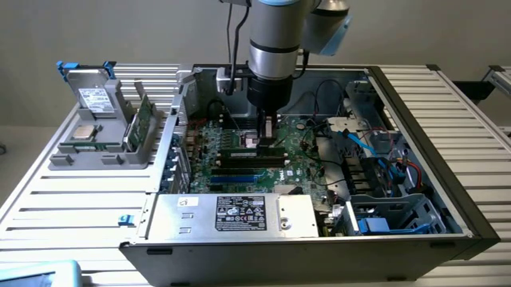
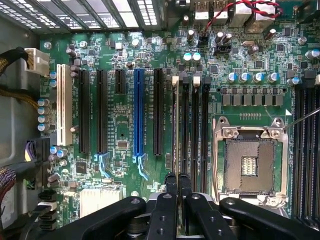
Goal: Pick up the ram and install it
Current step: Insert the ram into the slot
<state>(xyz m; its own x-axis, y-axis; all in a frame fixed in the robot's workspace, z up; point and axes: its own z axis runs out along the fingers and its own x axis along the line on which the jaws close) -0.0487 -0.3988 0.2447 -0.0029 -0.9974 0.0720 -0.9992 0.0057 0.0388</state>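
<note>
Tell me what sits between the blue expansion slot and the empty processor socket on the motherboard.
In the wrist view, going from the blue slot to the processor socket: one black expansion slot, then a bank of memory slots with white latches.

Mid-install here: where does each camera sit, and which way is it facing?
Exterior view: outside and above the open dark-grey metal computer case, looking down into it; the silver robot arm and its black gripper show.
Wrist view: on the wrist, looking straight down at the green motherboard; the closed black fingers show.
Shared: the gripper and the motherboard.
</note>
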